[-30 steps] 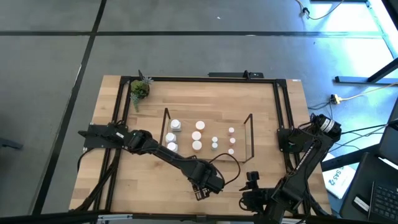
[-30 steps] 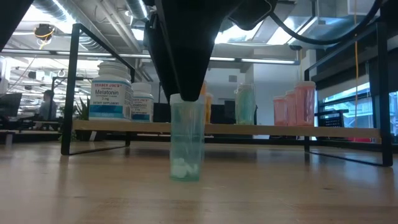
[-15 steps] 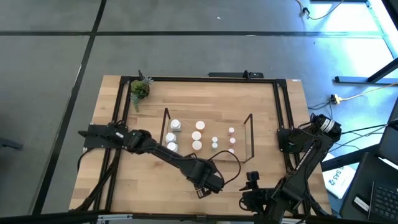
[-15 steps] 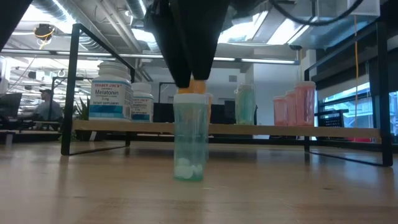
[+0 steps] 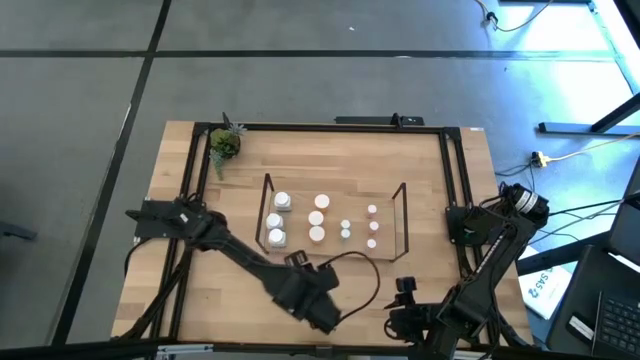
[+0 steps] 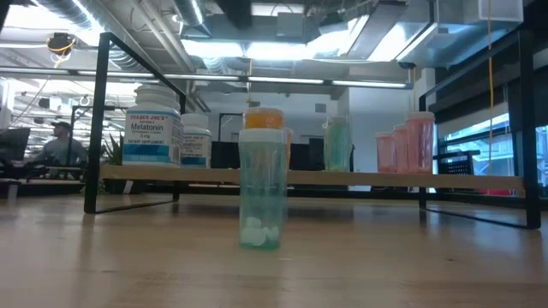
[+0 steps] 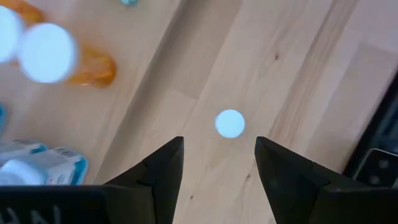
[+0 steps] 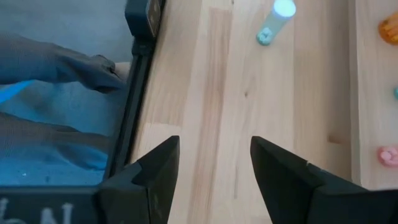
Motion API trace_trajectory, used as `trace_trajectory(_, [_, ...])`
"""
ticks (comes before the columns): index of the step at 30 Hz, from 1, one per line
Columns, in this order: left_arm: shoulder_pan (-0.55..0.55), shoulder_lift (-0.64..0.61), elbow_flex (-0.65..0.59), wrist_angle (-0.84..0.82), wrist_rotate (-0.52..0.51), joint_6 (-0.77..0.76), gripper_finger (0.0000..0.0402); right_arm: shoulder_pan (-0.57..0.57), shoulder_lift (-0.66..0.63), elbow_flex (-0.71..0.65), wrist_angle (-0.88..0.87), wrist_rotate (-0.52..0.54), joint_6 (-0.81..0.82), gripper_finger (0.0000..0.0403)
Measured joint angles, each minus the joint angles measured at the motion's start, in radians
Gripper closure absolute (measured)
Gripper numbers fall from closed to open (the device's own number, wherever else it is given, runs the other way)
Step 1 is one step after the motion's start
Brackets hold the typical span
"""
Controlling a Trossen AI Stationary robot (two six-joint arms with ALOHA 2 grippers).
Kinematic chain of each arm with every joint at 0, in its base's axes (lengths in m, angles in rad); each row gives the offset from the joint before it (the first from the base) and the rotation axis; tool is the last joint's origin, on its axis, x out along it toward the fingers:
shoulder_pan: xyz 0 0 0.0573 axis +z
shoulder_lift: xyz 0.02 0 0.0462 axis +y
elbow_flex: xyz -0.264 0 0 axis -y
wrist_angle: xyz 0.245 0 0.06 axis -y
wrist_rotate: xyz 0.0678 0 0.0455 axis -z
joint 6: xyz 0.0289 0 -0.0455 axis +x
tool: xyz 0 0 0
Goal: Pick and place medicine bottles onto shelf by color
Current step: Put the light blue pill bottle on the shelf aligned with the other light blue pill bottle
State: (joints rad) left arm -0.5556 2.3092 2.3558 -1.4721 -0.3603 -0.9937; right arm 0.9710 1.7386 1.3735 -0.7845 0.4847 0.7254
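Your left arm has pulled back from the teal bottle (image 6: 260,190) since a second ago: then its dark fingers were coming down around the cap, now the low view is showing the bottle alone, upright on the table (image 5: 420,150) in front of the shelf (image 6: 308,177), white pills lying in its bottom. From above, the left gripper (image 5: 322,320) is sitting near the table's front edge, left of the right arm's base. In the left wrist view its fingers (image 7: 163,168) are standing apart with nothing between them, looking straight down on the bottle's white cap (image 7: 230,122).

The shelf is carrying the other bottles: three white ones (image 6: 154,126) at its left end, an orange one (image 6: 264,118) showing just behind the teal bottle, two more teal ones (image 6: 337,143) right of it, and pink ones (image 6: 419,141) at the right end. From above you are seeing their white caps in rows between the wire end frames (image 5: 402,215).

Your right gripper (image 8: 212,163) is waiting by the table's front right corner, fingers apart and empty. A small potted plant (image 5: 225,144) is standing at the far left corner.
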Motion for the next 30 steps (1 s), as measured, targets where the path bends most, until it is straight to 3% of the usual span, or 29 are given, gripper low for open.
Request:
trace_trajectory(6, [-0.091,-0.037,0.002,-0.006,-0.12,-0.059,0.021,0.0,0.0,0.0,0.02,-0.015,0.0,0.0203])
trace_trajectory(21, [-0.258,-0.033,-0.023,-0.011,-0.291,-0.301,0.021,0.0,0.0,0.0,0.027,-0.016,0.0,0.0203])
trace_trajectory(30, [-0.299,-0.033,-0.023,-0.011,-0.335,-0.365,0.021,-0.016,0.0,0.0,0.115,0.059,-0.101,0.0203])
